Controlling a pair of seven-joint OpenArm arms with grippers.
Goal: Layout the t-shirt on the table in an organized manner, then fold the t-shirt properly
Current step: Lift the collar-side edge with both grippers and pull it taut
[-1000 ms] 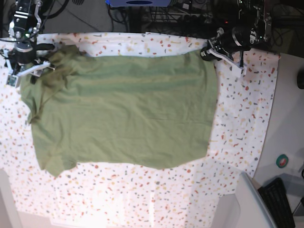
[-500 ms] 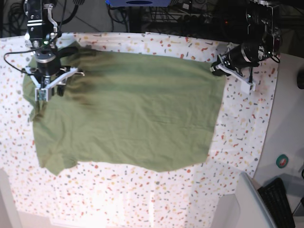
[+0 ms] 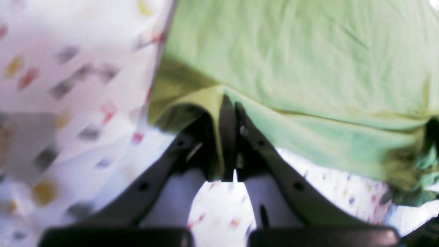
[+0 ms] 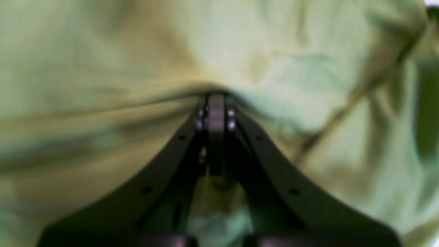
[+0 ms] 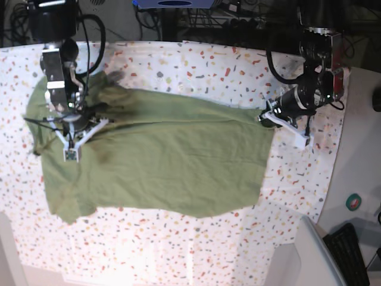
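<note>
We read no writing or brand anywhere. The t-shirt lies spread across the middle of the table, with speckled cloth bare along the far and near edges. Our left gripper is clenched on the shirt's edge at its corner. Our right gripper is clamped on a pinch of fabric at the opposite end.

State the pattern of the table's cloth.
White cloth on the table, speckled with small red, orange, yellow and grey flecks; clearest in the base view.
</note>
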